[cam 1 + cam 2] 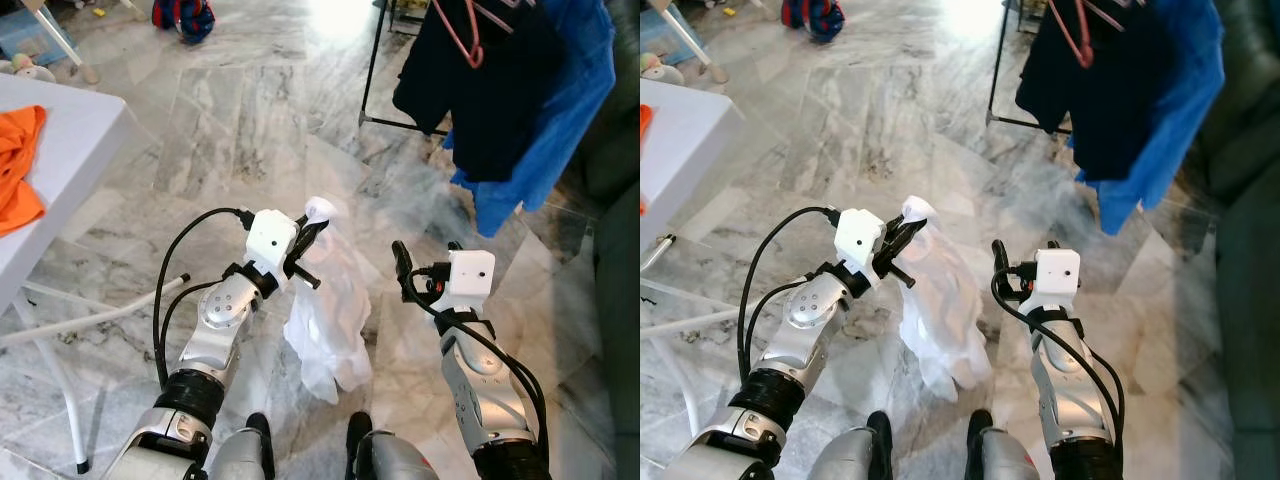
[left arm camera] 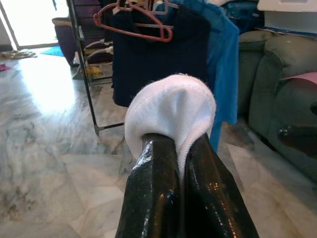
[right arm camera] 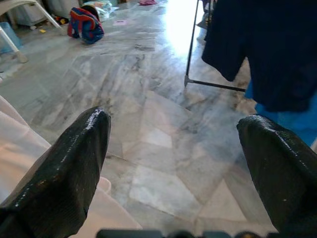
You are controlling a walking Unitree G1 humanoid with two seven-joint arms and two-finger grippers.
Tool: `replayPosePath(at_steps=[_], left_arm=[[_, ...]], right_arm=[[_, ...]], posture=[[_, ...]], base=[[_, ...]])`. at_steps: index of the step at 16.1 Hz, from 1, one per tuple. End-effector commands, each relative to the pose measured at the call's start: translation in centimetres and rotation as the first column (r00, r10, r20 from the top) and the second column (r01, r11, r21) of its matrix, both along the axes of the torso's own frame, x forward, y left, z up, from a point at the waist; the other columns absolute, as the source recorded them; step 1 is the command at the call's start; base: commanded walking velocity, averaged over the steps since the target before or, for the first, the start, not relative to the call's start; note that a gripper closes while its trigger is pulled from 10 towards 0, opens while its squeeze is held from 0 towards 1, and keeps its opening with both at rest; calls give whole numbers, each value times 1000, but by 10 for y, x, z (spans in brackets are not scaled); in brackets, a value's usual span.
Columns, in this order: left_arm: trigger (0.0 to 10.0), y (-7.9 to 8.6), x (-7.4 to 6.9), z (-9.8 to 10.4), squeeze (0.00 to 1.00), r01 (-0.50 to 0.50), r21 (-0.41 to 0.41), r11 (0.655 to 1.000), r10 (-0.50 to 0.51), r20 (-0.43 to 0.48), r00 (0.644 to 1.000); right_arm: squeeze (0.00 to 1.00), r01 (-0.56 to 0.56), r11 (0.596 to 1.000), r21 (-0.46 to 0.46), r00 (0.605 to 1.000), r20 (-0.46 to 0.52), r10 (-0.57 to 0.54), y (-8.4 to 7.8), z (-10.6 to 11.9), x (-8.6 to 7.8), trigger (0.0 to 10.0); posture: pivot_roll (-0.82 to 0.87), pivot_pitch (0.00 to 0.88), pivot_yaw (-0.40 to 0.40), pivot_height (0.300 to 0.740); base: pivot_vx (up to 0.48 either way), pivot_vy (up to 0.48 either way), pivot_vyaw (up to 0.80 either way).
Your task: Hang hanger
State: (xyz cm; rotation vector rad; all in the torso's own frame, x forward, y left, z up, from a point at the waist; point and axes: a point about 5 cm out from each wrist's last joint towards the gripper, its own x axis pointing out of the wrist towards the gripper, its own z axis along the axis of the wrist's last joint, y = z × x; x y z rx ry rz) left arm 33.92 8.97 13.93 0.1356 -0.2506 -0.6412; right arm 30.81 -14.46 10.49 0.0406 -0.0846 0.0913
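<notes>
My left gripper [image 1: 310, 235] is shut on the top of a white garment [image 1: 330, 310], which hangs limp from the fingers above the marble floor. A fold of that white cloth [image 2: 171, 106] bulges over the closed fingertips; whatever is inside the cloth is hidden. My right gripper [image 1: 428, 255] stands open beside the garment, holding nothing, with one finger [image 3: 69, 163] close to the cloth. Ahead to the right, a black clothes rack [image 1: 372, 70] carries a dark navy garment [image 1: 490, 90] on a pink hanger [image 2: 133, 22], with a blue garment [image 1: 560, 120] next to it.
At the left stands a white folding table [image 1: 70, 130] with an orange cloth [image 1: 18, 165] on it. A green sofa [image 2: 282, 89] sits to the right of the rack. A red and blue bag [image 3: 85, 26] lies on the floor far back.
</notes>
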Motion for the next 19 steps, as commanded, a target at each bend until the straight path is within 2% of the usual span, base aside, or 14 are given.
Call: replayPosePath(at_steps=[1,6,9,10,14,19], left_arm=[[10000,-1,-1,4,0,9,-17,1000,-8,10,1000],[10000,-2,-1,4,0,14,-20,1000,-14,2,1000],[10000,-3,0,6,0,20,-18,1000,-20,-1,1000],[10000,-4,0,6,0,27,-19,999,-27,-1,1000],[10000,-6,-1,5,0,30,-23,999,-30,-5,1000],[10000,-3,-1,3,0,5,-34,999,-6,-15,1000]], right_arm=[[0,5,1000,-12,1000,-2,-5,-1,1,-1,10000],[0,20,1000,-23,1000,-4,-20,-3,3,4,10000],[0,81,987,-141,997,15,-80,-3,2,7,10000],[0,72,993,-90,997,8,-72,-4,1,7,10000],[0,131,987,-94,991,2,-131,-15,2,5,10000],[0,92,992,-88,996,15,-91,-10,3,4,10000]], posture=[[0,264,-12,740],[6,255,-9,740],[5,251,-6,740],[5,252,-4,740],[5,250,-6,740],[4,238,-18,740]], base=[[409,0,0],[424,0,0],[425,0,0],[424,0,0],[424,0,0],[407,207,0]])
